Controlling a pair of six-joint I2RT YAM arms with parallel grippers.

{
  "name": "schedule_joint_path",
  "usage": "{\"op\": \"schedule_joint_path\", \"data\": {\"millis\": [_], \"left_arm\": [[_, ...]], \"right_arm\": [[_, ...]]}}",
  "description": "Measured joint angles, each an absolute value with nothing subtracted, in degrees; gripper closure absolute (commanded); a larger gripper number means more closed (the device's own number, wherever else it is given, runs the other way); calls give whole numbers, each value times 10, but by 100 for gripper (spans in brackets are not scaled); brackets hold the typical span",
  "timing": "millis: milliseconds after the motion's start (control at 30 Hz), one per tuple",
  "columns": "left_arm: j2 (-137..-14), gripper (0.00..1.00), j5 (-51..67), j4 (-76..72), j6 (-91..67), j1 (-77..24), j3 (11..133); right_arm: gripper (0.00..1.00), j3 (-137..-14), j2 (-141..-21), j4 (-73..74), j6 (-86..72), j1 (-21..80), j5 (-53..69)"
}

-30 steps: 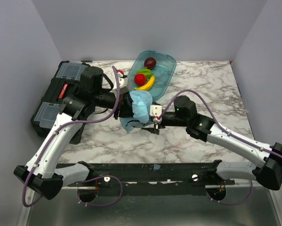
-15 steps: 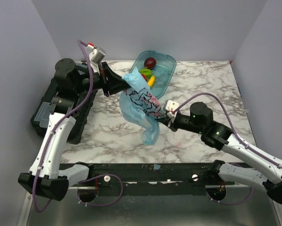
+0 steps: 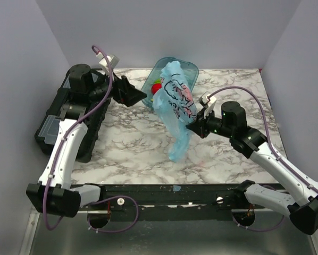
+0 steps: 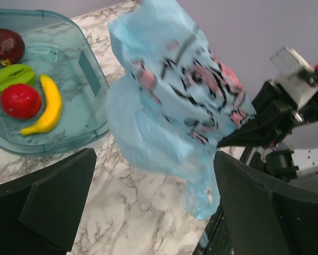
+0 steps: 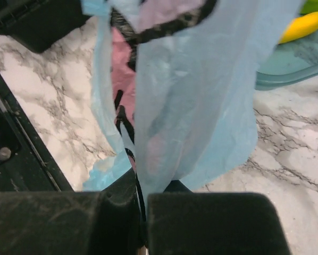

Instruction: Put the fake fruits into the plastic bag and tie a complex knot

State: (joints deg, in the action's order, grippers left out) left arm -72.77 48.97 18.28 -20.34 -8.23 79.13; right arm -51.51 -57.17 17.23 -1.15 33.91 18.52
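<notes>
The light-blue plastic bag with its pink-and-black print hangs limp above the table, and my right gripper is shut on its edge. In the right wrist view the bag rises from the closed jaws of my right gripper. My left gripper is open to the left of the bag, holding nothing; in its own view the bag hangs beyond the spread jaws of my left gripper. The fake fruits lie in the teal tray: maroon one, green piece, red one, banana.
A black toolbox takes up the table's left side under the left arm. The teal tray stands at the back centre, partly hidden by the bag. A dark rail runs along the near edge.
My left gripper has let go of the bag and opened, moving to the back left. My right gripper, shut on the bag, carried it right and toward the tray.
</notes>
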Motion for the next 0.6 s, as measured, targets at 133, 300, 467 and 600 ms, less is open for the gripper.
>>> {"op": "schedule_joint_path", "data": {"millis": [133,300,467,600], "left_arm": [[-664,1,486,193,-145,-106,747],[-659,2,431,197,-96,-193,741],[-742,2,340,201,-66,-242,759],[-845,64,259,259,-45,-265,828]], "right_arm": [[99,-533,-589,171,-41,337,197],[99,-534,-599,168,-46,337,220],[99,-534,-601,168,-44,337,251],[99,-534,-601,168,-42,337,258]]}}
